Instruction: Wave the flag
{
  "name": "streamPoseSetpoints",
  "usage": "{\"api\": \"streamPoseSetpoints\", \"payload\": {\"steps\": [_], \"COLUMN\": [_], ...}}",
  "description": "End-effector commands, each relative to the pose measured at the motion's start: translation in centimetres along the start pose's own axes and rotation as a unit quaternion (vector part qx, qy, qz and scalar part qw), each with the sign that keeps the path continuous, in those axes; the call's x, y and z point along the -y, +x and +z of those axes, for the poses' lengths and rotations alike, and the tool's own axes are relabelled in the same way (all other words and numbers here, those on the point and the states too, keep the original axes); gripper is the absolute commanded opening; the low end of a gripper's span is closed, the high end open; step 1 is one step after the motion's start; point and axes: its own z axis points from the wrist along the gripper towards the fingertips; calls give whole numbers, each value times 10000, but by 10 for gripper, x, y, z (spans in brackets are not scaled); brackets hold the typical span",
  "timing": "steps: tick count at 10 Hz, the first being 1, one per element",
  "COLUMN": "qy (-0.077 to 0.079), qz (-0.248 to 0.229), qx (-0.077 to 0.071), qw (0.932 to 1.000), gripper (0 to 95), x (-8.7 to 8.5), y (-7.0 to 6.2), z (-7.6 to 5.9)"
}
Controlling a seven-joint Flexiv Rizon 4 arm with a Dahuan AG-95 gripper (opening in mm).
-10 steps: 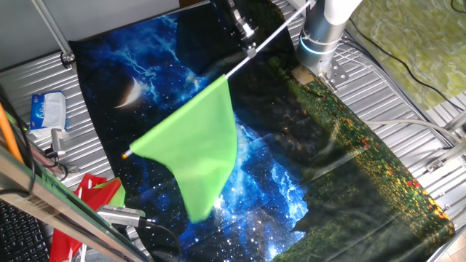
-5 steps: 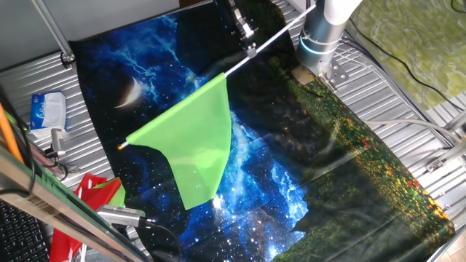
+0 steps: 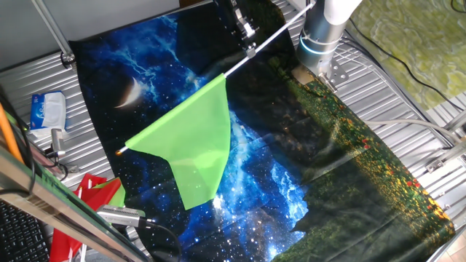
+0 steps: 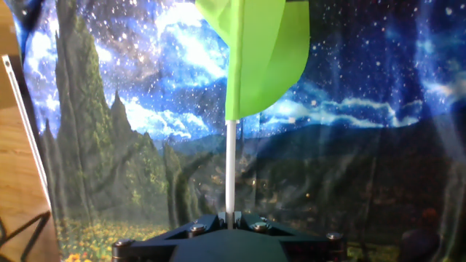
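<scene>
The flag (image 3: 193, 149) is a lime-green cloth on a thin white stick (image 3: 255, 49). It hangs in the air above the starry mat (image 3: 153, 80), with the stick slanting from upper right down to lower left. My gripper (image 3: 246, 45) is shut on the stick just above the cloth, at the top middle of the fixed view. In the hand view the stick (image 4: 230, 171) rises straight up from between my shut jaws (image 4: 230, 218), and the green cloth (image 4: 262, 51) hangs at the top.
A red and green cloth (image 3: 91, 200) lies at the lower left by a metal cylinder (image 3: 120, 214). A white and blue packet (image 3: 48, 110) lies at the left on the slatted metal table (image 3: 393, 80). The arm's base (image 3: 320, 36) stands at the top right.
The flag's low tip has swung slightly up and left since a second ago, and the cloth has shifted with it. The gripper has stayed in place.
</scene>
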Motion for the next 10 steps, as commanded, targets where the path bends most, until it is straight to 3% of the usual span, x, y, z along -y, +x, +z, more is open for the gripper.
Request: {"api": "streamPoseSetpoints", "payload": {"steps": [1, 4, 7, 8, 10], "qy": [44, 47, 72, 63, 69], "qz": [-99, -167, -222, -269, -323], "qx": [139, 245, 234, 258, 241], "qw": [9998, 9995, 9995, 9993, 9992], "gripper": [0, 0, 0, 190, 190], "x": [2, 2, 3, 4, 6], "y": [0, -1, -1, -1, -2], "z": [2, 2, 3, 4, 5]}}
